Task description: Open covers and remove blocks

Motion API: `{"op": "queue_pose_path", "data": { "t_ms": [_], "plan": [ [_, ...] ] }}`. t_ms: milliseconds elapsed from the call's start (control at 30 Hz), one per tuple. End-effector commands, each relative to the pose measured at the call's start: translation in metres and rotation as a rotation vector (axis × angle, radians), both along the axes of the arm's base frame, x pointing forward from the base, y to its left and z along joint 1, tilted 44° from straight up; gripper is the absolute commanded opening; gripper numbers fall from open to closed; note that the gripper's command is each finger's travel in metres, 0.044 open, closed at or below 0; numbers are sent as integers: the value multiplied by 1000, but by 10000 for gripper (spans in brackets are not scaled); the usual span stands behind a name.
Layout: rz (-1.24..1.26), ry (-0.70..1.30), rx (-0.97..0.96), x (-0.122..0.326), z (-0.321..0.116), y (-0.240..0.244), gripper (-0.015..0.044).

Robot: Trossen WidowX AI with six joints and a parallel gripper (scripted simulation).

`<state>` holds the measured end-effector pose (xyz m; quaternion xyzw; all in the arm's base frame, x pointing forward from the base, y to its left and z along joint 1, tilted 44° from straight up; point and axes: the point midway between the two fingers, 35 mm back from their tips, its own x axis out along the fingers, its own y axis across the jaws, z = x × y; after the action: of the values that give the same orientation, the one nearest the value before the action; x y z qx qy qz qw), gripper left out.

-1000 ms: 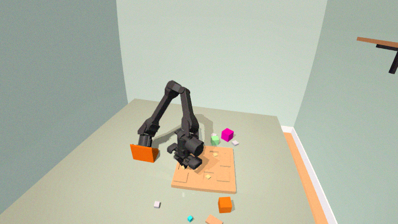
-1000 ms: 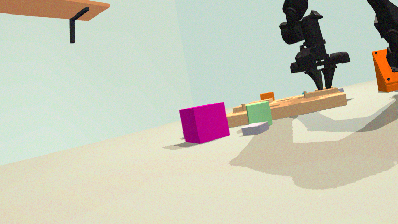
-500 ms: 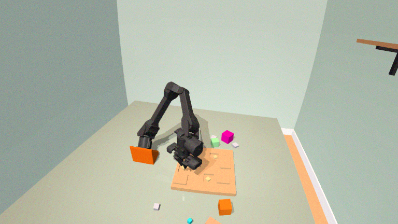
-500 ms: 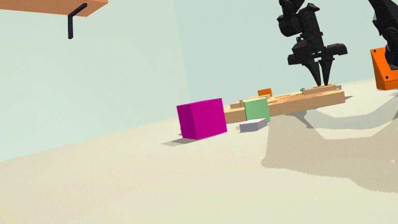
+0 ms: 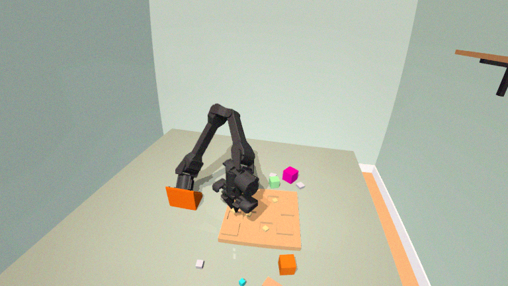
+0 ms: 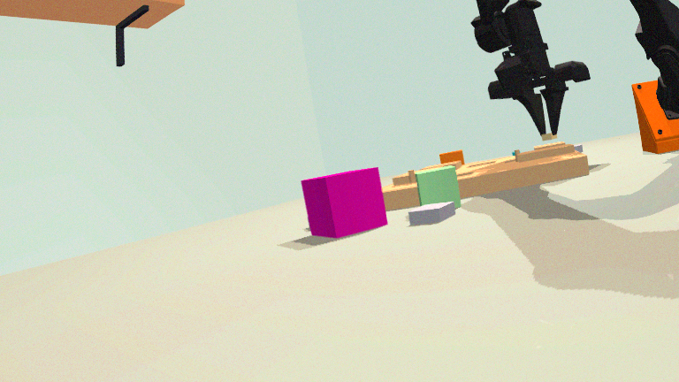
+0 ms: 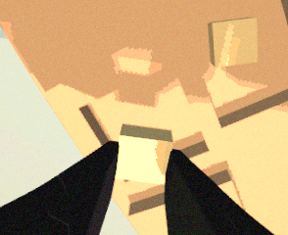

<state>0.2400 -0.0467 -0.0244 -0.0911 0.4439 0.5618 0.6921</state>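
The tan puzzle board lies on the table. My gripper is shut on a pale yellow block and holds it a little above the board's left part, as seen in the top view. Another yellow block sits on the board near the gripper. Two more yellow blocks show, one at the far side and one at the near side. Flat covers show at the near left corner and near right corner; the arm hides part of the board.
A magenta cube, a green block and small pale pieces lie behind the board. An orange cube, a cyan cube and a white piece lie in front. An orange wedge stands left.
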Motion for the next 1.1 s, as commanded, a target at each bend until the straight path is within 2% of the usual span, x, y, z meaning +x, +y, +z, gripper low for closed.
{"op": "queue_pose_path", "data": {
  "t_ms": [0, 800, 1067],
  "plan": [
    [0, -9, -8, 1, 5, -5, 80],
    [0, -8, -9, 2, 43, -42, 80],
    [-2, -6, -20, 12, 56, -33, 80]
  ]
}}
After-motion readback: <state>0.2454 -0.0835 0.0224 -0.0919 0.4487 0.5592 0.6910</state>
